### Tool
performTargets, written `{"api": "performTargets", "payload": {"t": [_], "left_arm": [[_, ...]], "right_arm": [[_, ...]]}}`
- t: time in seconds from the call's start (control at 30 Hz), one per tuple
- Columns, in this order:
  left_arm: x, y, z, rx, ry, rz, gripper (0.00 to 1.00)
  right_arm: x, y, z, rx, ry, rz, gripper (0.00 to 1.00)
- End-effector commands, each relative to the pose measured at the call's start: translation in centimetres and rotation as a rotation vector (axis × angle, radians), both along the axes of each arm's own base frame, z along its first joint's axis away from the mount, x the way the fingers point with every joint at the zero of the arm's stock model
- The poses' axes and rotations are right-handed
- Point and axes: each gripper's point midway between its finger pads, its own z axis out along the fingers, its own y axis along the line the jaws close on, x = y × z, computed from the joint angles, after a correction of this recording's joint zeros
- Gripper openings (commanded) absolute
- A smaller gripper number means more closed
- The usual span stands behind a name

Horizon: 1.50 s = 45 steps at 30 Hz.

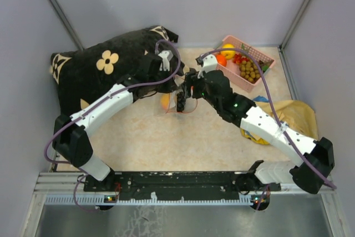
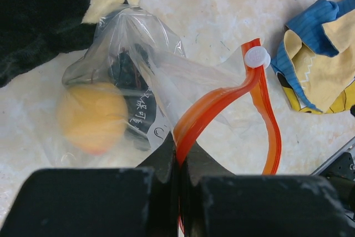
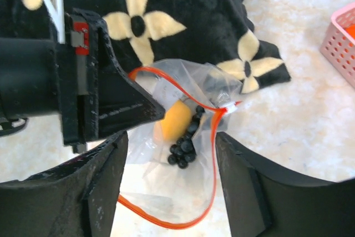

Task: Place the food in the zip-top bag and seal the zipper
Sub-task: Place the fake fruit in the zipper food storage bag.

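Beside the black cushion (image 1: 105,70), the left gripper (image 2: 178,159) is clamped on the bag's (image 2: 133,81) orange zipper (image 2: 222,101), while the right gripper's (image 3: 169,156) fingers stand apart above the open mouth.

Pale lavender walls (image 1: 183,4) box in a beige marbled tabletop (image 1: 183,142), with a metal rail (image 1: 183,184) along the near edge. Even, soft lighting, no harsh shadows anywhere.
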Motion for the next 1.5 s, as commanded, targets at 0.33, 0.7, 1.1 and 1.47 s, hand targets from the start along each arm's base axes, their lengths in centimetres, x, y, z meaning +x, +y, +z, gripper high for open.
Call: {"api": "performTargets", "payload": {"t": [0.33,0.7,1.1,1.47], "left_arm": [[0.2,-0.1,2.0,-0.029,-0.069,-0.031,0.0],[0.0,0.3,1.7,-0.004,-0.063,-0.027,0.0],[0.3,1.4,-0.3,0.044,-0.023,0.019,0.0],[-0.5,0.0,3.0,-0.013,-0.007,-0.06,0.0]], "right_arm": [[2.0,-1.7,-7.3,-0.136,0.133,0.011,0.65],[4.8,-1.2,-4.1,-0.173,0.027,-0.007,0.0],[2.9,-0.7,5.6,-0.074,-0.121,0.061,0.0],[4.7,-4.9,-2.6,-0.234,0.018,-0.129,0.0]]}}
